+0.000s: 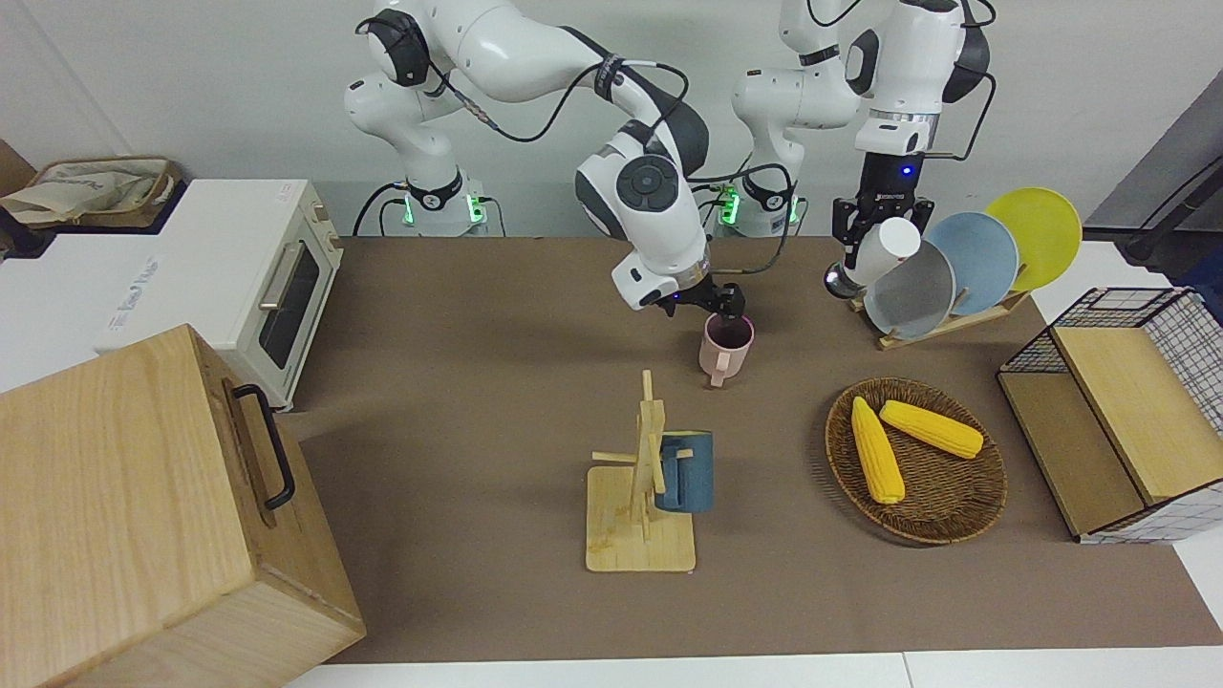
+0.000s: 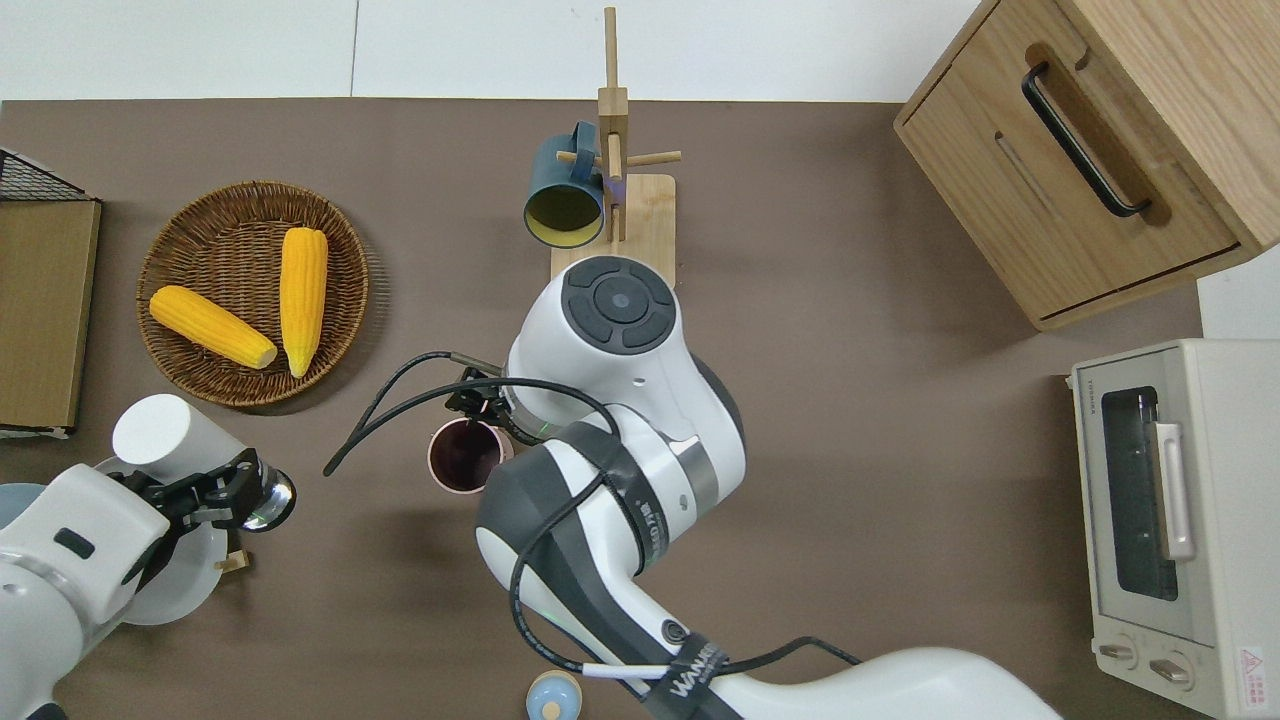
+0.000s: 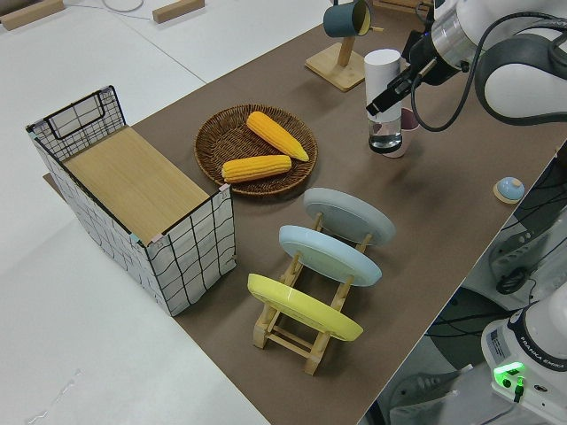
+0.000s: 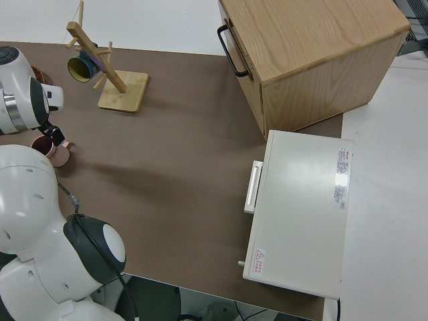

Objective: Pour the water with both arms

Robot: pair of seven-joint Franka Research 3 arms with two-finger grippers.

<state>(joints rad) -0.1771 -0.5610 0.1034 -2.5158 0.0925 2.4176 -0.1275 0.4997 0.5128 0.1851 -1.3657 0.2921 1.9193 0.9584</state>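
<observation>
A brown mat (image 1: 497, 401) covers the white table; the pink mug (image 1: 726, 346) stands on it, at 12 o'clock from the mug tree (image 1: 642, 497) in the front view. The right gripper (image 1: 730, 308) is at the mug's rim, its grasp impossible to tell. The left gripper (image 2: 205, 487) is closed around a tilted white bottle (image 2: 165, 435), and only the overhead and left side views show a small blue lid (image 2: 553, 695).

The right arm's bulk is hiding the right tool (image 2: 478, 402) overhead, leaving its fingers at the pink mug (image 1: 726, 346) hard to see.

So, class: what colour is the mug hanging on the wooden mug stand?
Dark teal-blue outside, yellowish inside; the mug shows best in the overhead view.
</observation>
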